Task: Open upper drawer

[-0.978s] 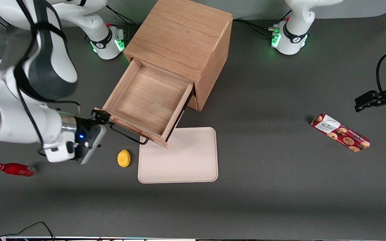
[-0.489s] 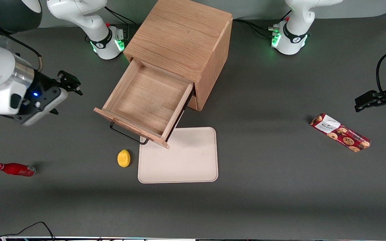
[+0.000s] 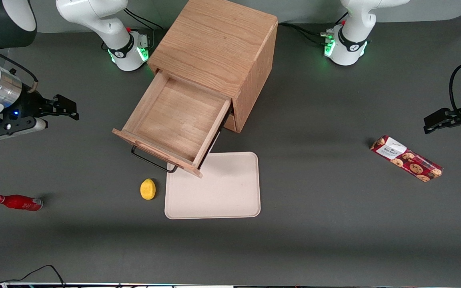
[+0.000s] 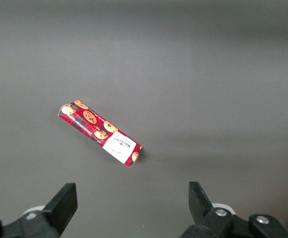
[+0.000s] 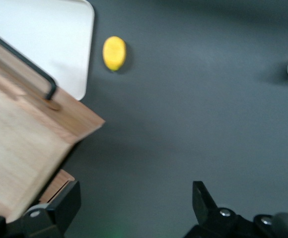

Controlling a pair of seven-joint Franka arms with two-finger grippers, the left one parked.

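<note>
The upper drawer [image 3: 176,120] of the oak cabinet [image 3: 218,44] stands pulled far out, its light wooden inside bare. Its thin dark bar handle [image 3: 152,160] hangs free at the drawer's front; the same handle [image 5: 30,64] and drawer front [image 5: 39,129] show in the right wrist view. My gripper [image 3: 68,109] hovers off to the side of the drawer, toward the working arm's end of the table, well apart from the handle. It is open with nothing between its fingers [image 5: 67,203]. The lower drawer is hidden under the upper one.
A cream tray [image 3: 222,188] lies in front of the drawer, partly under its corner. A yellow lemon [image 3: 147,189] sits beside the tray. A red bottle [image 3: 16,202] lies near the working arm's end. A red cookie pack [image 3: 406,158] lies toward the parked arm's end.
My gripper let go of the drawer handle and drew away sideways and upward, toward the working arm's end of the table. The drawer has stayed pulled out.
</note>
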